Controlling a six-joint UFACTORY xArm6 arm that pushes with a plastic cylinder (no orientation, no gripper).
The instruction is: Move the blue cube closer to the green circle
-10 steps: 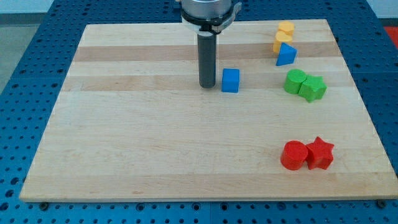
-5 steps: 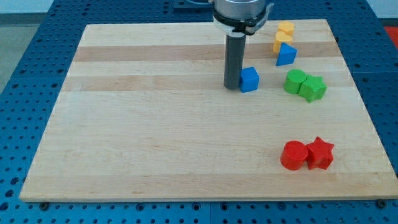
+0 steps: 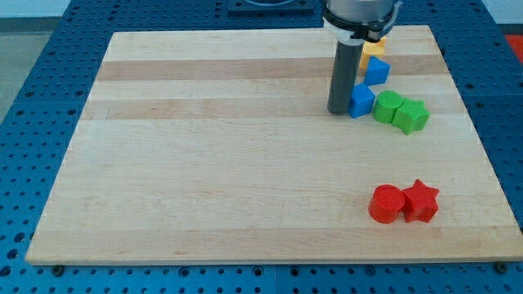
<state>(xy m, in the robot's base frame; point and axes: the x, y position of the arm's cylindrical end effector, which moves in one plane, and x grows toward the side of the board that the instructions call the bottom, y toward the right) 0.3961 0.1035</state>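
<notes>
Since the earlier frames, both my tip (image 3: 339,111) and the blue cube (image 3: 361,100) have shifted toward the view's right, and the cube now sits against the green circle (image 3: 387,107). The end effector is a plain dark rod with no jaws, so it neither opens nor closes and grips nothing. It stands upright, its lower end on the counter (image 3: 204,163) and touching the cube's left face.

The blue cube lies near the counter's right edge, in the upper half, with the rod on its left side and the green circle on its right. It appears to touch the circle. A green star (image 3: 411,116) touches the circle on the far side, just toward the view's bottom right.

Above the cube, toward the top right corner, sits a blue triangle (image 3: 376,70). Above that are two yellow blocks (image 3: 374,49), partly hidden by the arm's body, so their shapes cannot be told.

Near the bottom right corner, a red circle (image 3: 386,203) and a red star (image 3: 421,201) lie side by side, touching.

The counter is a pale wooden board with lengthwise grain bands. It rests on a blue perforated base (image 3: 33,98). All blocks have a matte finish.
</notes>
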